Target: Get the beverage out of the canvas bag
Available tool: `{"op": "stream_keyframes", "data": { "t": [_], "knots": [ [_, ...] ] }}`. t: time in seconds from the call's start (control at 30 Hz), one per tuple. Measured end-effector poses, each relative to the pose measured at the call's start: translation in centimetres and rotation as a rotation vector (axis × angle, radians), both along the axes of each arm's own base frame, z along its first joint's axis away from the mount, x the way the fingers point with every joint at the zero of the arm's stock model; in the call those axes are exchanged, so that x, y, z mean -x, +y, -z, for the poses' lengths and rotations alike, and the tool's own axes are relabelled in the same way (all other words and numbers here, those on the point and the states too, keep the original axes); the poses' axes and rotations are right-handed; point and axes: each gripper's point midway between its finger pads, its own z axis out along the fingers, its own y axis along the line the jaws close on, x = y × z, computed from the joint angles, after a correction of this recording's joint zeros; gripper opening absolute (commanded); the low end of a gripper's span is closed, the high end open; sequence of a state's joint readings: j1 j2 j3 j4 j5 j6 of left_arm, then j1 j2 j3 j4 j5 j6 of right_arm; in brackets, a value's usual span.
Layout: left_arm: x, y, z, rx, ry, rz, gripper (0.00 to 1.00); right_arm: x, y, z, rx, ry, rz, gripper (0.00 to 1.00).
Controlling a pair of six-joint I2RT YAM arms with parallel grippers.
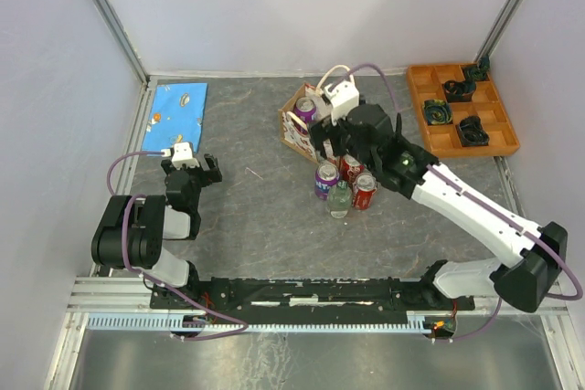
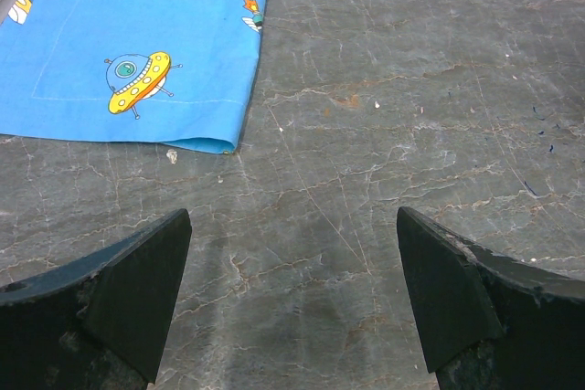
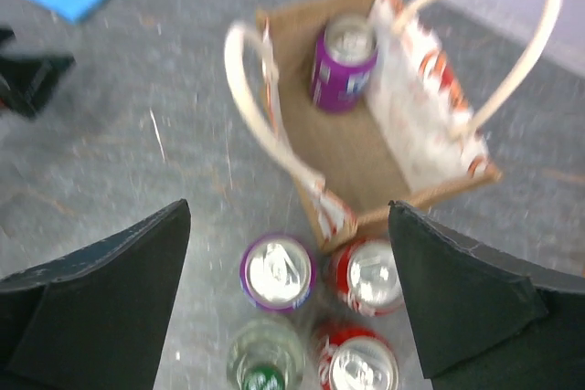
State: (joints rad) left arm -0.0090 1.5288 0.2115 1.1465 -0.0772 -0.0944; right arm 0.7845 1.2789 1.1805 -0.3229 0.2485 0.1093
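The right gripper (image 3: pixel 288 226) hung wide open and empty; the upright purple can (image 3: pixel 345 61) stood ahead of it, at the far end of the canvas bag (image 3: pixel 352 152).

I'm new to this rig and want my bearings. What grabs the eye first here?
The canvas bag stands mid-way across the table, with one purple can upright inside. Just on its near side stands a tight cluster of cans and a bottle, under the right arm with jaws spread wide. A bright blue cartoon cloth lies far left.
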Motion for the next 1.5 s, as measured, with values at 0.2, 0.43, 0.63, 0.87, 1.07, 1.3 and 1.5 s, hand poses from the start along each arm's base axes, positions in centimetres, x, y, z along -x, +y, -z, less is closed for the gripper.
{"op": "stream_keyframes", "data": {
  "t": [0.2, 0.43, 0.63, 0.87, 1.07, 1.3, 1.5],
  "knots": [
    [0.0, 0.0, 0.0, 0.000, 0.000, 0.000, 0.99, -4.4, 1.5, -6.2, -0.054, -0.106, 0.048, 0.85],
    [0.0, 0.0, 0.0, 0.000, -0.001, 0.000, 0.99, -14.0, 1.3, -6.4, -0.076, -0.045, 0.190, 0.80],
    [0.0, 0.0, 0.0, 0.000, -0.001, 0.000, 0.99, -16.8, 2.1, 1.1, 0.000, 0.127, 0.188, 0.79],
    [0.0, 0.0, 0.0, 0.000, -0.001, 0.000, 0.99, -16.3, 3.4, 6.7, 0.031, 0.273, 0.136, 0.88],
    [0.0, 0.0, 0.0, 0.000, -0.001, 0.000, 0.99, -17.0, 4.4, 10.4, 0.037, 0.344, 0.117, 0.96],
    [0.0, 0.0, 0.0, 0.000, -0.001, 0.000, 0.99, -18.5, 5.1, 13.4, 0.061, 0.370, 0.127, 0.97],
    [0.0, 0.0, 0.0, 0.000, -0.001, 0.000, 0.99, -20.2, 5.1, 13.4, 0.061, 0.334, 0.161, 0.95]
  ]
}}
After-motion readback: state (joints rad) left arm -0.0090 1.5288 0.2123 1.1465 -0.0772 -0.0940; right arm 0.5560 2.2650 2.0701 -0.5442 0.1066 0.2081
